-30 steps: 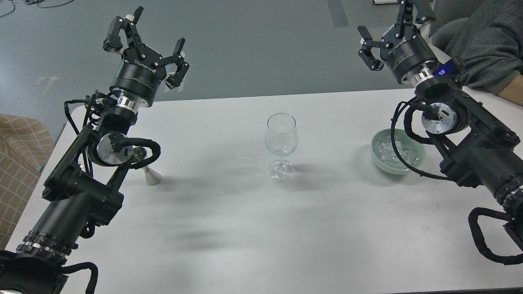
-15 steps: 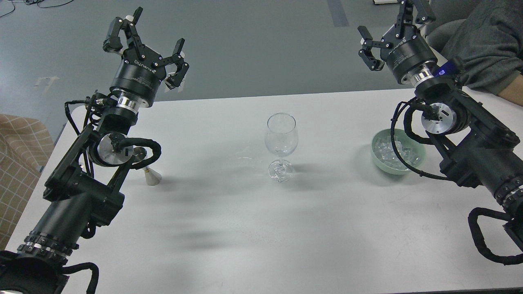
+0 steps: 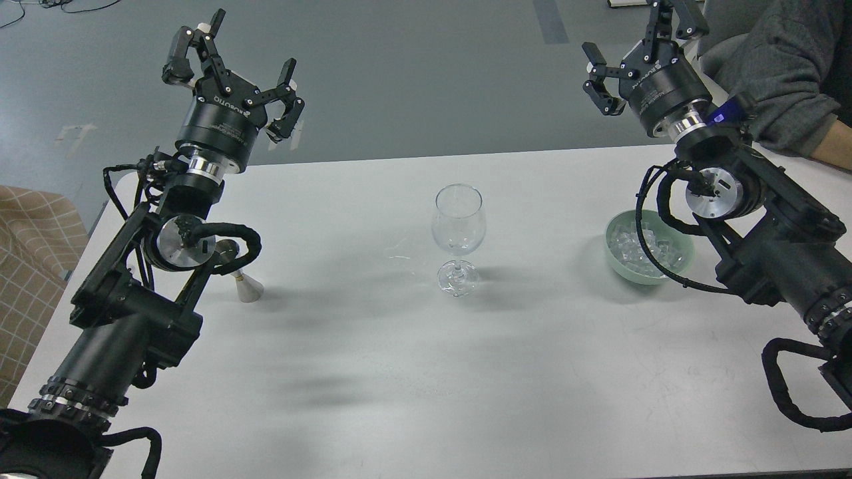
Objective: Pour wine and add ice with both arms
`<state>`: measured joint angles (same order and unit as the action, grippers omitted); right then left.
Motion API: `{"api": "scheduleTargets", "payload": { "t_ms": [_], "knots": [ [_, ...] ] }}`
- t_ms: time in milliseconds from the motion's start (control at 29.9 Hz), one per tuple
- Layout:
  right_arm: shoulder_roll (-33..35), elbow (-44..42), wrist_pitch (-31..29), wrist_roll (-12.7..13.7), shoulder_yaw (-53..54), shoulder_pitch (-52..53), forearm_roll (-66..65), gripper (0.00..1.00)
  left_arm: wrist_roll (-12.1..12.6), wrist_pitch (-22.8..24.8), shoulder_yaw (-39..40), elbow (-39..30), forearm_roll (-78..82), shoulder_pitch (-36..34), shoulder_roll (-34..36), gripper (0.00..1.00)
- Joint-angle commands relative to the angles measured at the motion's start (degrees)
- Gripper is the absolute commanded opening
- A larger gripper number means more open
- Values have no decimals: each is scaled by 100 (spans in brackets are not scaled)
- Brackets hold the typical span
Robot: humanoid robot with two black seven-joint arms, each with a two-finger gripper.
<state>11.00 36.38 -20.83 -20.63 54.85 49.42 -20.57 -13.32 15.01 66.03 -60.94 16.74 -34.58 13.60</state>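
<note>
Both hands are spread wide and empty — left hand (image 3: 229, 63) raised beyond the table (image 3: 373, 372), right hand (image 3: 639, 40) beyond the bowl (image 3: 616, 256). Lower your right hand straight onto the ice (image 3: 642, 247) — clear of the wine glass (image 3: 457, 223).

Clear glossy wine glass (image 3: 457, 226) on a matt white table (image 3: 413, 372)

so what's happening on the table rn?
Nothing is being handled yet. Both arms are raised over the far side of the table, the left gripper and the right gripper with fingers spread and holding nothing. An empty wine glass stands upright mid-table. The ice sits heaped in a green bowl under the right arm. A small pale cone-shaped object stands by the left arm. No wine poured, no ice added.
</note>
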Motion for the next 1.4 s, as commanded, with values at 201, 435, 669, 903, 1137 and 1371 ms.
{"api": "scheduleTargets", "payload": {
  "t_ms": [201, 435, 669, 903, 1137, 1371],
  "knots": [
    [34, 0, 0, -2, 9, 6, 0, 100, 31, -15, 24, -5, -21, -4, 37, 99],
    [43, 0, 0, -2, 0, 6, 0, 100, 304, -226, 68, -488, -319, 22, 810, 99],
    [69, 0, 0, -2, 0, 6, 0, 100, 971, -305, 410, -1964, -1584, 1224, 2154, 99],
    [60, 0, 0, -2, -9, 6, 0, 100, 1884, -349, 2087, -3194, -2622, 3490, 2446, 93],
    [34, 0, 0, 7, -27, 6, 0, 100, 2518, -332, 2810, -3820, -2755, 4864, 1612, 93],
    [69, 0, 8, 7, -27, 6, 0, 100, 2686, -376, 2767, -3811, -2746, 5471, 654, 93]
  ]
}}
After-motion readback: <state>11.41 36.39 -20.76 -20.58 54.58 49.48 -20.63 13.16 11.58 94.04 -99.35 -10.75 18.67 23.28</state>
